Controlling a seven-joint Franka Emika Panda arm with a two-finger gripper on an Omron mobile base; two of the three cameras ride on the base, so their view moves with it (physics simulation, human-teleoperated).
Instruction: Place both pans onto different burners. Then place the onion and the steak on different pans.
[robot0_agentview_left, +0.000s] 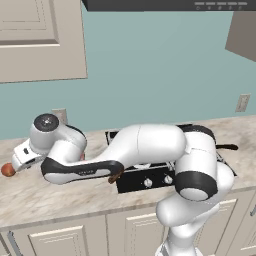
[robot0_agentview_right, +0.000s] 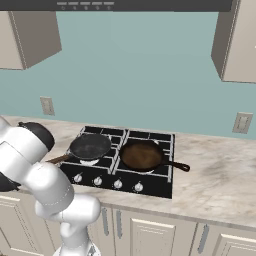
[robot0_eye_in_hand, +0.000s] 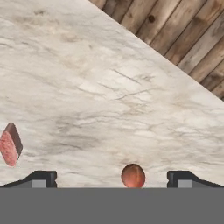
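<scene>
In the hand view my gripper (robot0_eye_in_hand: 114, 178) is open well above the marble counter, and the small orange-brown onion (robot0_eye_in_hand: 133, 176) lies between its fingertips (robot0_eye_in_hand: 43, 178), nearer the right one. The pinkish-red steak (robot0_eye_in_hand: 9, 144) lies on the counter at the left edge. From the left base view the arm reaches far left, with the hand (robot0_agentview_left: 24, 156) right beside the onion (robot0_agentview_left: 7, 170). The black pan (robot0_agentview_right: 90, 146) with its wooden handle sits on the front left burner of the cooktop (robot0_agentview_right: 150, 184). The reddish-brown pan (robot0_agentview_right: 141, 155) sits on the front right burner.
The counter edge (robot0_eye_in_hand: 144, 48) runs diagonally across the hand view, with wooden floor (robot0_eye_in_hand: 188, 30) beyond it. Wall outlets (robot0_agentview_right: 47, 105) sit on the teal wall. Upper cabinets (robot0_agentview_left: 40, 40) and a range hood (robot0_agentview_right: 140, 5) hang above.
</scene>
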